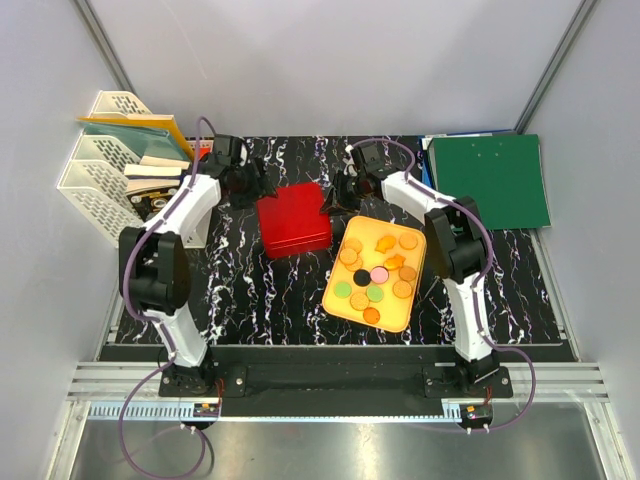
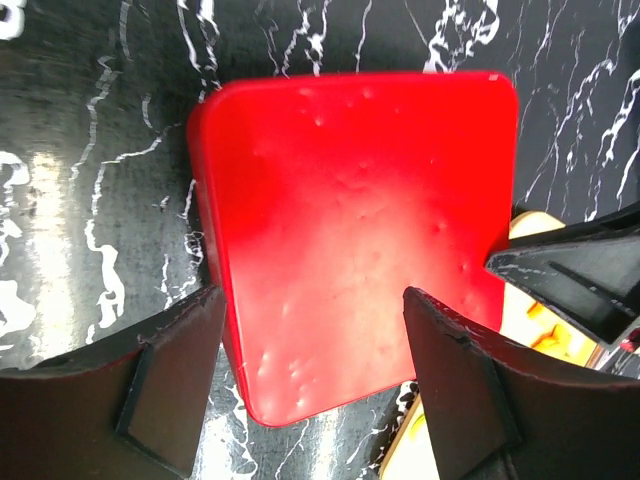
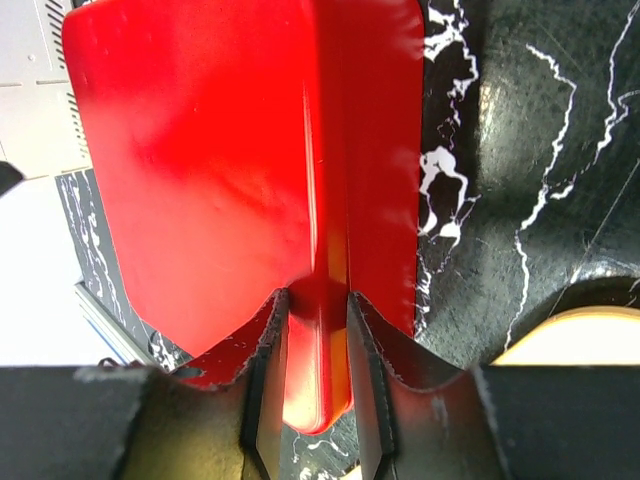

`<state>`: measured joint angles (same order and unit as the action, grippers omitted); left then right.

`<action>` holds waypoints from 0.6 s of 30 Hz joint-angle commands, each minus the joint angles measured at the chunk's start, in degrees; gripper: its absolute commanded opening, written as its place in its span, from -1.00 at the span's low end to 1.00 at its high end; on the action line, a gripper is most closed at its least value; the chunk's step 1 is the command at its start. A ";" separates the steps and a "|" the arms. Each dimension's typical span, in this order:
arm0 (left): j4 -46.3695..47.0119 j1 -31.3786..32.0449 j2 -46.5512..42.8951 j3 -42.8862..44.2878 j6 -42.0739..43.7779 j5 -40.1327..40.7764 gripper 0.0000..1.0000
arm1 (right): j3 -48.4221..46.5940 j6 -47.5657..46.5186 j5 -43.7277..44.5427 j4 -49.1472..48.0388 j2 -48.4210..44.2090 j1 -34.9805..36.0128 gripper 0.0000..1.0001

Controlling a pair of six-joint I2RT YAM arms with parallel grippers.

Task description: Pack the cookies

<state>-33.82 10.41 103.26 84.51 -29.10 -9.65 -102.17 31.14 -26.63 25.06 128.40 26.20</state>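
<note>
1. The red box [image 1: 293, 222] is pinched at its rim by the right gripper [image 3: 317, 310], probably for opening.
2. The left gripper [image 2: 312, 300] is held spread above it.
3. The cookies [image 1: 378, 272] are kept on a yellow tray [image 1: 336, 300] at its four o'clock.

Pale grey walls [image 1: 330, 60] enclose a black, white-veined marble tabletop [image 1: 250, 300] — a white mesh file rack [image 1: 90, 190] stands left, a green folder [image 1: 495, 180] lies right.

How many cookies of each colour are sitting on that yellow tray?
Orange cookies: about 9
Green cookies: 2
Pink cookie: 1
Black cookie: 1
Total: about 13; a few orange ones overlap.
</note>
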 commanded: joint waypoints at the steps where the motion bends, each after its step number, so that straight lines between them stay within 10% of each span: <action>1: -0.71 -0.22 -2.72 1.27 -1.30 4.81 0.51 | 3.20 -2.13 3.78 3.42 -1.57 0.09 -0.31; 18: -3.18 -3.82 2.64 3.47 -4.65 6.49 0.51 | 8.05 -2.58 5.71 3.33 -10.09 -0.62 -0.10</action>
<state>-37.85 7.53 106.45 84.84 -32.97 -4.62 -94.52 30.17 -24.73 24.93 122.52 26.06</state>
